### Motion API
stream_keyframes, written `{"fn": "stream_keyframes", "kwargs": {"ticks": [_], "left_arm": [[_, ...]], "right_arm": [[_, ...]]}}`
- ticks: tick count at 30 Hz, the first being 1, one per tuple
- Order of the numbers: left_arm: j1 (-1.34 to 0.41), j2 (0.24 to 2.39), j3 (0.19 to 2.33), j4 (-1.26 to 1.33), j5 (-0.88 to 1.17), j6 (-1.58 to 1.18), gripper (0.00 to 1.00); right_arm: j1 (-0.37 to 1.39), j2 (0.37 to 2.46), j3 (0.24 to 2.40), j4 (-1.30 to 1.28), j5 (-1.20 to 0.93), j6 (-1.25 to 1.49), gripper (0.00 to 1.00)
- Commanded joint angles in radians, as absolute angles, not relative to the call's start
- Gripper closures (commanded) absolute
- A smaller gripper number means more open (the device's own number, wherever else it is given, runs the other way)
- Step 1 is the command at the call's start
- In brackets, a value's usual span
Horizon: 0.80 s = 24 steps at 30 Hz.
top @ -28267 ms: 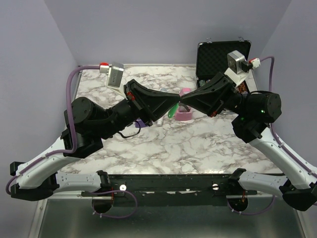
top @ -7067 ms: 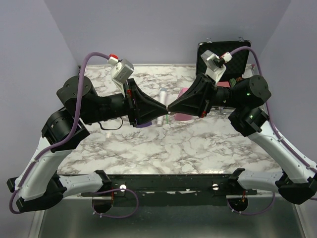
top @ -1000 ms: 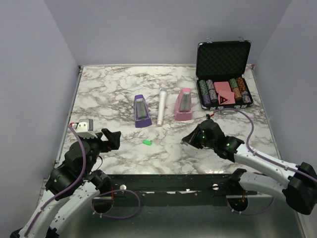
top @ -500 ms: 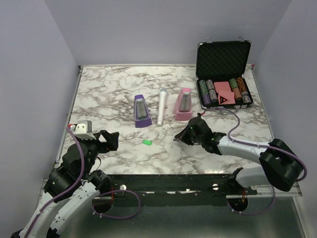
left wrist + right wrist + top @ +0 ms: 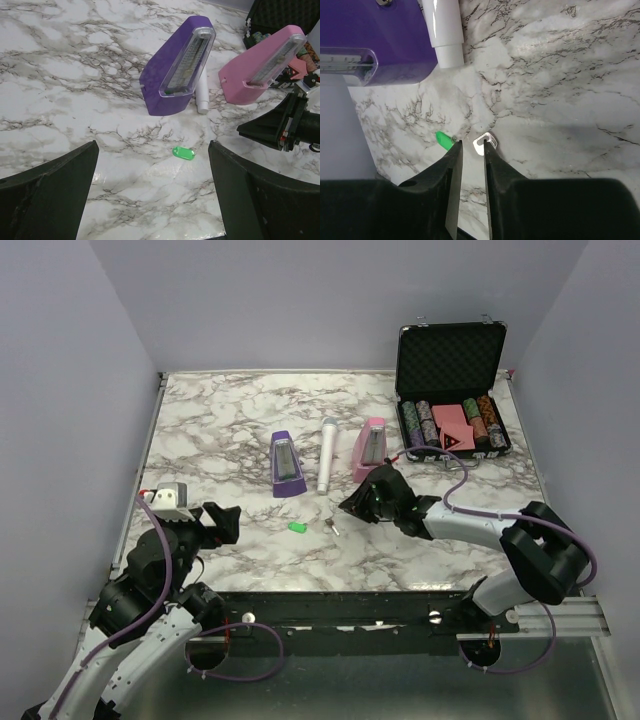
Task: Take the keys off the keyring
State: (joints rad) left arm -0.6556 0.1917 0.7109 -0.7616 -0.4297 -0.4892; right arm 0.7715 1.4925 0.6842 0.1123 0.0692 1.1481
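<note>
A tiny green plastic key tag lies flat on the marble table. A thin grey keyring (image 5: 455, 138) shows faintly at its end. A small silver key (image 5: 332, 526) (image 5: 485, 140) lies apart from it, to its right. My right gripper (image 5: 345, 505) (image 5: 472, 145) hovers low just behind and to the right of the silver key, jaws slightly apart with nothing between them; its right fingertip (image 5: 487, 146) is at the silver key. My left gripper (image 5: 225, 523) (image 5: 152, 200) stands wide open near the front left, short of the green tag.
Behind the key and tag stand a purple wedge-shaped case (image 5: 283, 465), a white microphone (image 5: 326, 455) and a pink wedge-shaped case (image 5: 370, 452). An open black case (image 5: 450, 355) with poker chips sits at the back right. The table's front edge runs close below the key and tag.
My right gripper has moved left toward the green tag and parted its jaws; the silver key now lies on the table at its tip. The left arm has moved down and to the left, and its gripper has opened wide.
</note>
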Motion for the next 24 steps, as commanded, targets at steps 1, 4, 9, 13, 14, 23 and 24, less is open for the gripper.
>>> {"fn": "stream_keyframes", "kwargs": {"ticks": [1, 4, 9, 13, 14, 23, 24], "left_arm": [[-0.652, 0.206, 0.719, -0.778, -0.439, -0.469, 0.01], [-0.652, 0.207, 0.721, -0.778, -0.437, -0.468, 0.01], [-0.652, 0.209, 0.719, -0.776, -0.434, -0.466, 0.01], [-0.653, 0.209, 0.719, -0.775, -0.433, -0.465, 0.01], [-0.652, 0.209, 0.719, -0.775, -0.433, -0.465, 0.01], [-0.653, 0.21, 0.718, -0.77, -0.428, -0.462, 0.01], [-0.652, 0.21, 0.716, -0.772, -0.426, -0.462, 0.01]], "right_arm": [[0.776, 1.474, 0.686, 0.141, 0.043, 1.121, 0.67], [0.776, 1.445, 0.67, 0.141, 0.032, 1.109, 0.66], [0.775, 1.399, 0.647, 0.124, 0.037, 1.088, 0.64], [0.776, 1.361, 0.631, 0.106, 0.043, 1.042, 0.62], [0.775, 1.352, 0.627, 0.095, 0.041, 1.029, 0.61], [0.776, 1.212, 0.612, 0.002, 0.09, 0.931, 0.45], [0.776, 1.198, 0.618, -0.043, 0.103, 0.919, 0.4]]}}
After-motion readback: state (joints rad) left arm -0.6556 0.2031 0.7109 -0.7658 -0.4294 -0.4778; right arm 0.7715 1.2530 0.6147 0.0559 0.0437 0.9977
